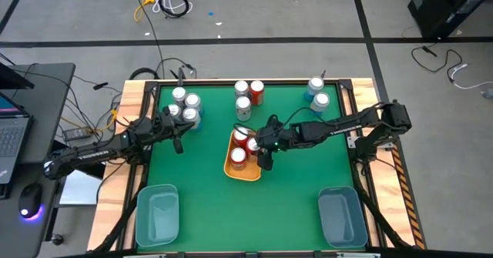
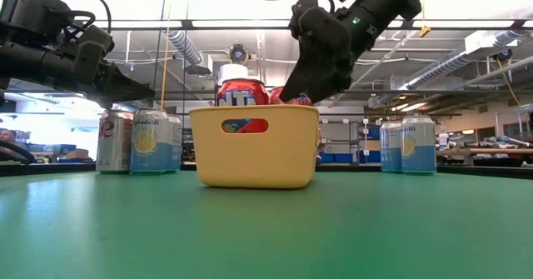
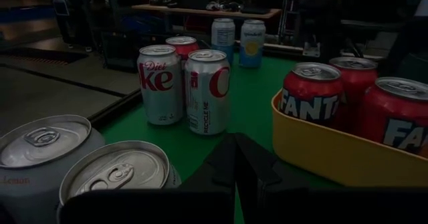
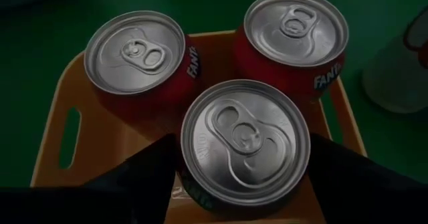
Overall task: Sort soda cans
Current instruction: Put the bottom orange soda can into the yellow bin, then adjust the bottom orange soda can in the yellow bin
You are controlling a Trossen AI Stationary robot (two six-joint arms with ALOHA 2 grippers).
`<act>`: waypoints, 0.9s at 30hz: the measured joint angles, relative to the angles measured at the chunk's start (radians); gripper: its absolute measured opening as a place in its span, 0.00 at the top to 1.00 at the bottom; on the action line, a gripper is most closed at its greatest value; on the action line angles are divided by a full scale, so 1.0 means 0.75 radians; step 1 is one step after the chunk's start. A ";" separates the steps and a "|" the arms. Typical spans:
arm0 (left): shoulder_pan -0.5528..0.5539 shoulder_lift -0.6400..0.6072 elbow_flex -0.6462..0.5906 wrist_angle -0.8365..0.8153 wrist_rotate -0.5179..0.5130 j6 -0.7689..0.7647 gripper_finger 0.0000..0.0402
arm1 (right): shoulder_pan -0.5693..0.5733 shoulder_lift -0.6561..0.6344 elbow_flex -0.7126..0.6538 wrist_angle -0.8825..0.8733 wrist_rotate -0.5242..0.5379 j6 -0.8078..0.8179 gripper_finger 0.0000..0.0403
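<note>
A red can (image 4: 245,144) is between my right fingers (image 4: 150,167), not gripped, in the yellow bin (image 4: 63,140); next: close the fingers. Left fingers (image 3: 234,160) closed, idle.

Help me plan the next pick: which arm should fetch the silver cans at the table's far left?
Left. Its gripper hangs beside the silver cans; the right gripper is over the yellow bin, jaws around a red can.
</note>
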State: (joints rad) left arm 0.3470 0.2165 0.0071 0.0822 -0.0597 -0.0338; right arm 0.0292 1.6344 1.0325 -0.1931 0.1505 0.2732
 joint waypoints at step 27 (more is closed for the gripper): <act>0.000 0.000 0.000 0.001 0.000 -0.001 0.98 | 0.020 -0.007 0.290 -0.232 -0.143 -0.120 0.60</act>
State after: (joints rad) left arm 0.3470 0.2165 0.0071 0.0826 -0.0597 -0.0341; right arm 0.0441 1.6295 1.2499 -0.3672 0.0433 0.1829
